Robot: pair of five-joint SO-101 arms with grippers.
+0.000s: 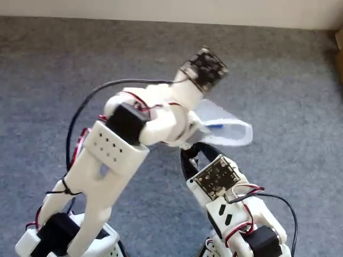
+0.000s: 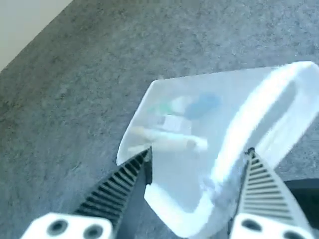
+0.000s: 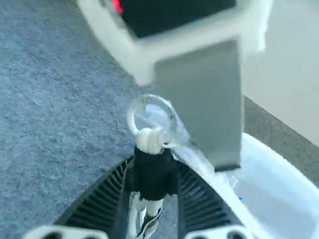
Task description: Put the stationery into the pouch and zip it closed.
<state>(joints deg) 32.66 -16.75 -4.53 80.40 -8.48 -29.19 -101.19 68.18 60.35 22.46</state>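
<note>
Pouch (image 1: 230, 131), clear plastic, lies approx mid-table (image 1: 64, 64), well clear of the far edge and a bit twd the right side. One long edge is curled up off the grey surface.

L gripper (image 2: 199, 152) hangs right over it, jaws spread wide w/ the pouch between them. One fingertip (image 2: 144, 157) is at the pouch's flat edge, the other at the curled-up edge. Can't tell if either actually presses.

Stationery (image 2: 174, 124) is inside the pouch: a blue bit, a greenish bit and pale pen-like pieces, blurred thru the plastic.

R gripper (image 3: 154, 168) is closed on the black zip pull (image 3: 153, 177). A white bead and a clear ring (image 3: 149, 117) stick out past the fingertips.

L arm (image 3: 199, 74) crosses just above the ring. In the high view the R arm (image 1: 225, 187) sits on the near side of the pouch.
</note>
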